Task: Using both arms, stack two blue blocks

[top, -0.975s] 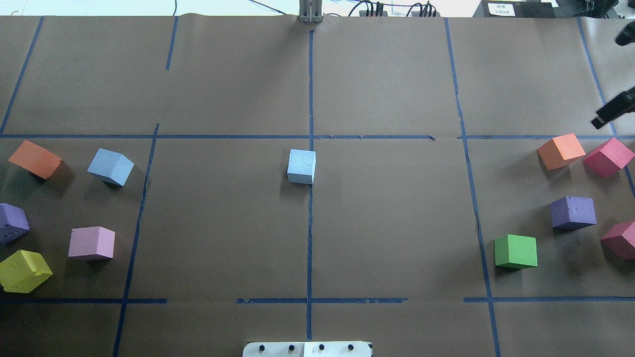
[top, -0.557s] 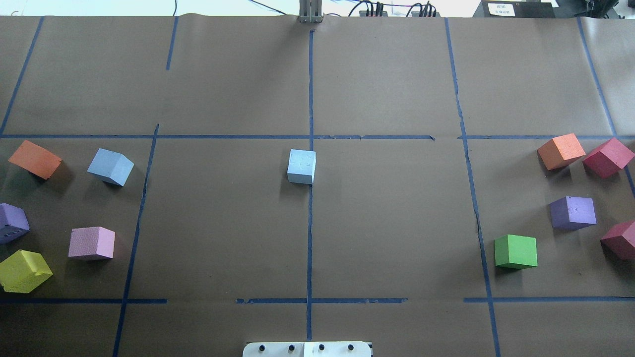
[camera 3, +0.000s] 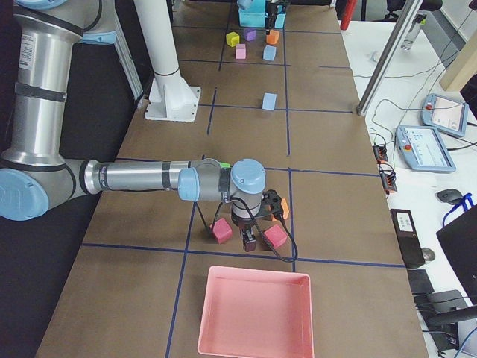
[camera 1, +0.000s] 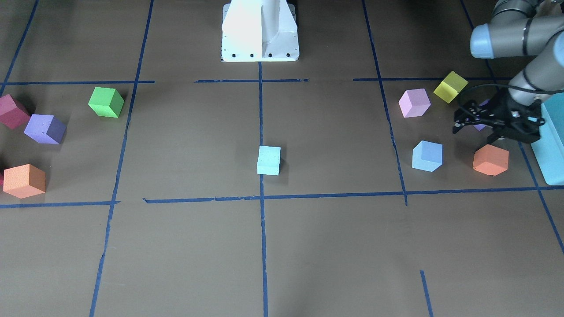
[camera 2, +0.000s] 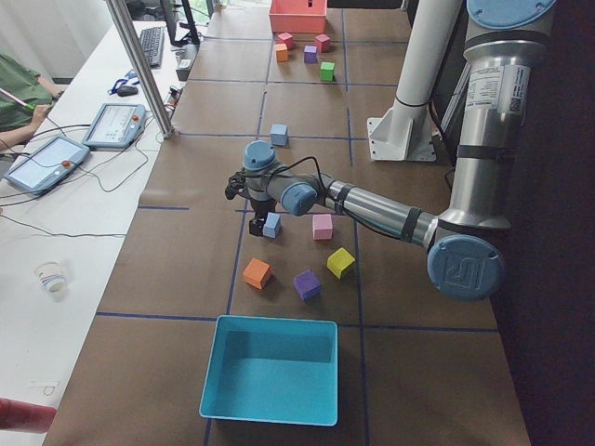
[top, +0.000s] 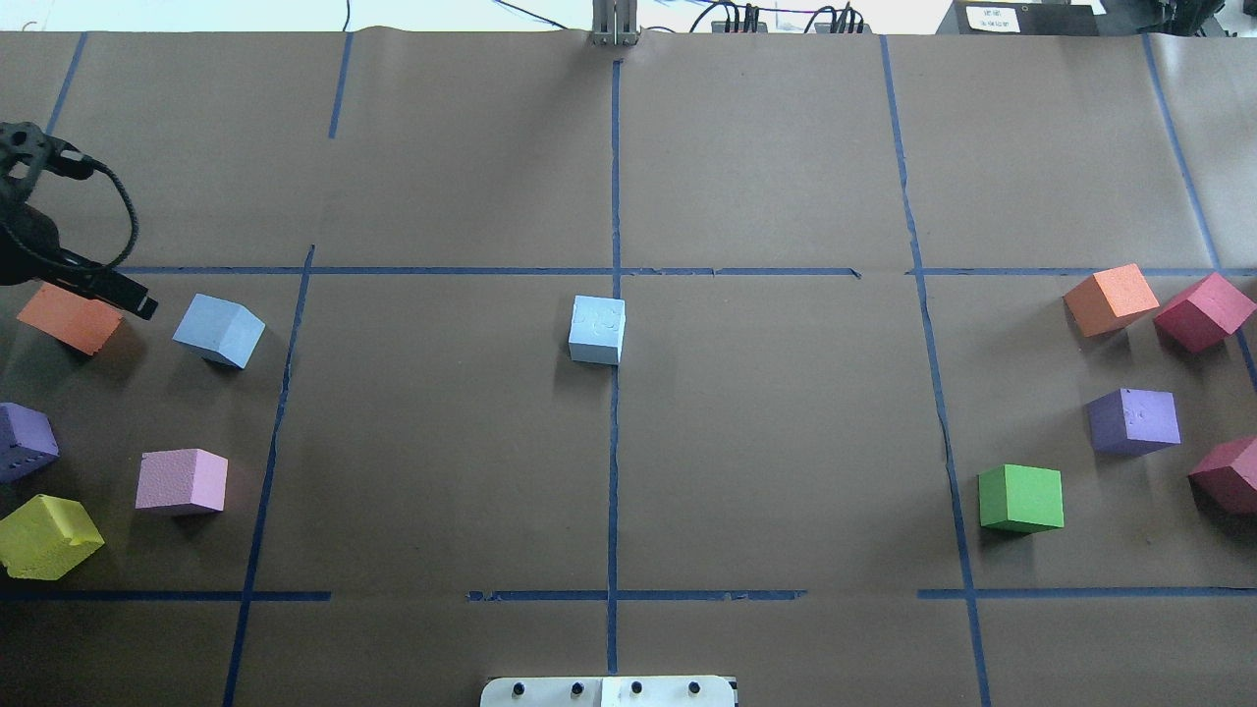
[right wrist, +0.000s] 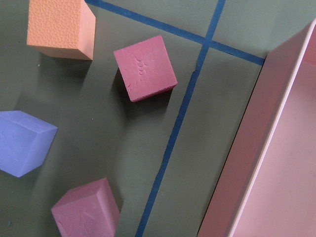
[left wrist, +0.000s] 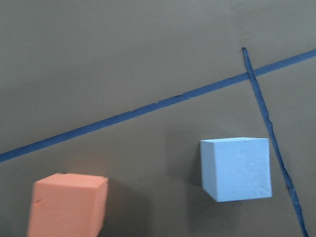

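The paler speckled blue block [top: 596, 330] sits at the table's middle on the centre tape line; it also shows in the front view [camera 1: 269, 160]. The second blue block [top: 219, 330] sits at the left and also shows in the front view [camera 1: 427, 156] and the left wrist view [left wrist: 236, 169]. My left gripper [camera 1: 459, 119] hovers left of this block, by the orange cube [top: 69, 314]. Its jaws look open and empty. My right gripper [camera 3: 250, 237] shows only in the exterior right view, over the crimson cubes; it is open and empty.
Purple [top: 25, 442], pink [top: 182, 481] and yellow [top: 47, 535] cubes lie at the left. Orange [top: 1110, 298], crimson [top: 1203, 311], purple [top: 1134, 420] and green [top: 1021, 498] cubes lie at the right. A teal box [camera 1: 553, 145] and a pink tray [camera 3: 253, 317] stand at the table's ends.
My right gripper has left the overhead view's right edge. My left gripper has come in at the left edge, near the orange cube. The blocks have not moved.
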### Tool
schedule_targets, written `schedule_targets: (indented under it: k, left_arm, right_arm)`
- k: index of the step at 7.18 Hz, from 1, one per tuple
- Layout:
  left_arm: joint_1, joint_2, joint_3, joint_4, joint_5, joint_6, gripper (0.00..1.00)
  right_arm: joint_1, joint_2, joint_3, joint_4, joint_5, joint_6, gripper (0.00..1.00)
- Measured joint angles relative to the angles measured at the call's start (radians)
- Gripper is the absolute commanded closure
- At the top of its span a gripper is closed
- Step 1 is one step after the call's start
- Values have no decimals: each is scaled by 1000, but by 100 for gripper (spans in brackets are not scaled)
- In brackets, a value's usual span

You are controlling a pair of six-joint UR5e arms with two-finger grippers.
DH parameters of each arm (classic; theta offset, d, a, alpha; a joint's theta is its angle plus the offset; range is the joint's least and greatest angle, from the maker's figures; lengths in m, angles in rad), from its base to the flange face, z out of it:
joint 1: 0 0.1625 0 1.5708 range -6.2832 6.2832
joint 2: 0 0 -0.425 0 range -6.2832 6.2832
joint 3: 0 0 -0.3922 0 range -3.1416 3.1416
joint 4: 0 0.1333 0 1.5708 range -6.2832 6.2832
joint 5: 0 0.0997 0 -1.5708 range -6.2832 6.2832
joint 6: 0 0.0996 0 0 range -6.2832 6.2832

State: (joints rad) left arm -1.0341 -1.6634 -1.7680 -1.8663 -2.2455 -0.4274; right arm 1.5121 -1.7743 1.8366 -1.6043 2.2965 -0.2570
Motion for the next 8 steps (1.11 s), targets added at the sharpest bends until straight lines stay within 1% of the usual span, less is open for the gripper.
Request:
schedule_targets:
  k: [4,6,7,8]
  left_arm:
    - [100,-80,77,-5,68,-159,0]
    - [141,-97,106,-8,101,-193,0]
    - [149,-109,137,-30,105,-197,0]
    - [153,-116,179,-75,106,-200,9]
  right_arm:
    - [0,-1,-1,3,1,2,0]
    - [0,-1,-1,3,1,3,0]
    - [0,-1,0,3,1,4,0]
    - [0,-1,0,3,1,4,0]
